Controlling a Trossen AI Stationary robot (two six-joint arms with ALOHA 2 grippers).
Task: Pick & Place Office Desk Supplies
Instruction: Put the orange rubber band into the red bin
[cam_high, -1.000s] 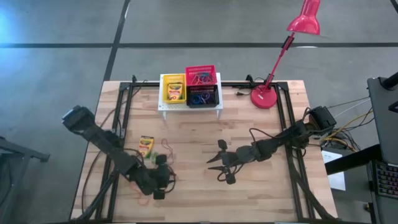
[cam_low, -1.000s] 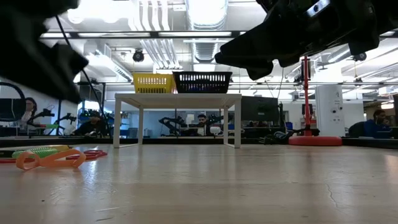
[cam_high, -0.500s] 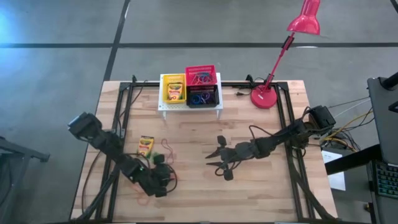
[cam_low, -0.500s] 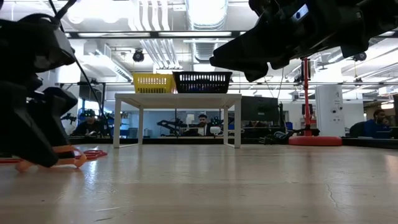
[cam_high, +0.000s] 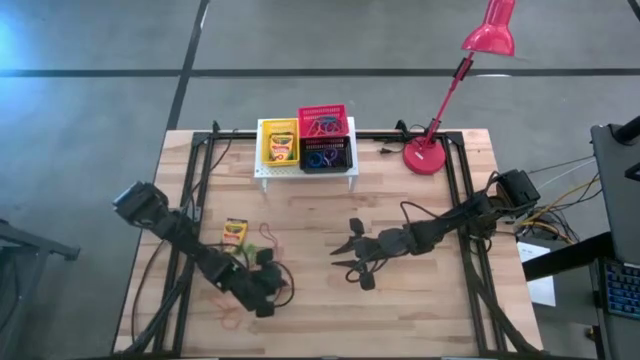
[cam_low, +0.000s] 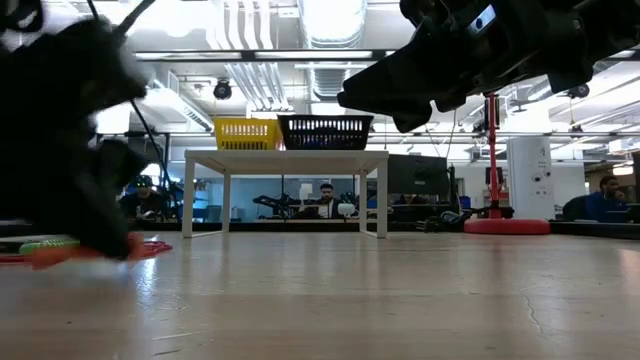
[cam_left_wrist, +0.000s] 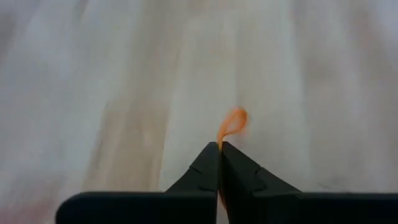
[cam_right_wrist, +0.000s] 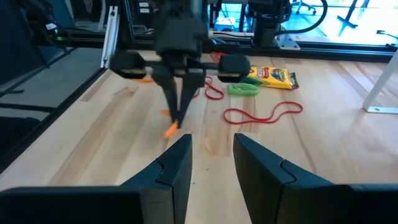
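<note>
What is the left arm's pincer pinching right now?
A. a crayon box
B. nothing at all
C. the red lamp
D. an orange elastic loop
D: the left wrist view shows the left pincer shut, with an orange elastic loop sticking out from between its tips.

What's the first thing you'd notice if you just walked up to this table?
Probably the tall red desk lamp leaning over the table's far right corner. Next, the left claw near the table's front left, pinched shut on a thin orange elastic loop. Then the bright yellow basket and red basket on the white stand at the far edge.
</note>
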